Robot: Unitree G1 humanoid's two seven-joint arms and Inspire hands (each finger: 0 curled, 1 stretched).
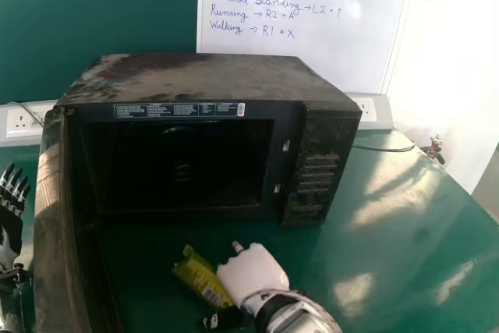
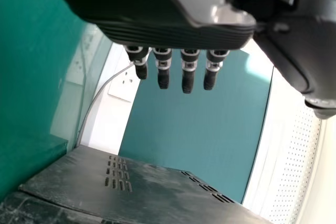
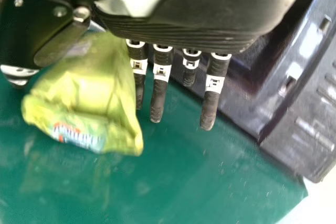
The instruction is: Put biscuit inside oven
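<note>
Green tabletop [image 1: 421, 216] spreads in front of you across the lower and right parts of the head view. On it sits your oven [image 1: 203, 79], upper middle, its door [image 1: 51, 216] swung open along the left side and its dark cavity [image 1: 183, 165] facing you near the centre.

Your left hand [image 1: 9, 228] is at the left edge, fingers straight and spread, beyond the door from the packet. Your right hand [image 1: 253, 271], lower centre, is much the nearer one, so this looks like its job.

Your biscuit packet [image 1: 196, 277] is in the lower middle of the head view, just left of the right hand and below the oven's mouth. Its long axis slants from upper left to lower right, its upper-left end nearer the cavity. You have it in the space between the right thumb [image 1: 222, 318] and the fingers [image 3: 157, 93], which hang straight and uncurled beside it; whether it bears weight on the table, you cannot tell. You would probably want those fingers closed across the slant before lifting, or the packet may slip out on the thumb side.
</note>
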